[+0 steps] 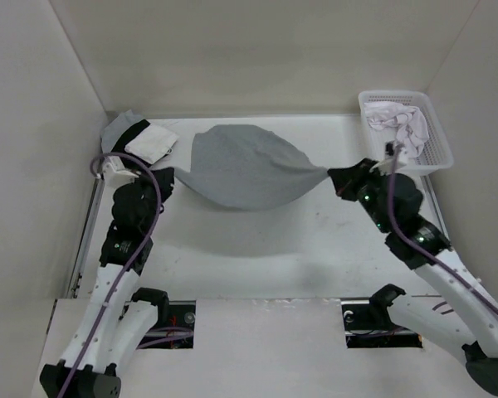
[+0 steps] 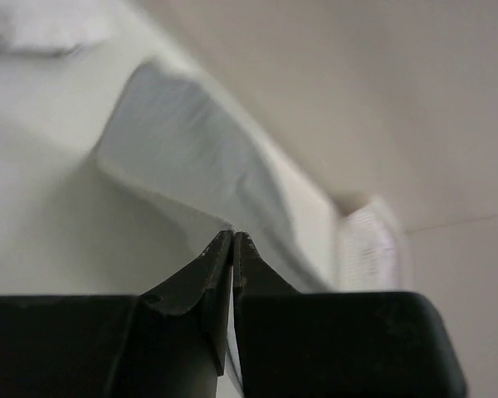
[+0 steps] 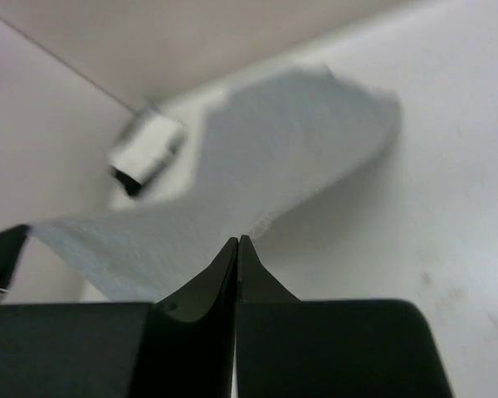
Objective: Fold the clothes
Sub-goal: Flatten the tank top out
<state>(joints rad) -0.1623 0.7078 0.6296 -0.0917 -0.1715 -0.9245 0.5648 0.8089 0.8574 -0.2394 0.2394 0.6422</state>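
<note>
My left gripper (image 2: 233, 235) is pinched tight on one end of the grey tank top (image 1: 242, 170), and my right gripper (image 3: 237, 240) is clamped on the opposite end. The top hangs stretched between them at upper centre of the overhead frame, its shadow on the table (image 1: 266, 249) below. A folded stack (image 1: 145, 139) sits upper left. A white basket (image 1: 438, 143) holding a white garment (image 1: 401, 123) sits upper right.

A white plastic basket (image 1: 439, 141) stands at the far right corner of the worktop (image 1: 290, 240), a white garment (image 1: 405, 123) crumpled inside. A black, white and grey stack of clothes (image 1: 149, 139) lies at the far left.
</note>
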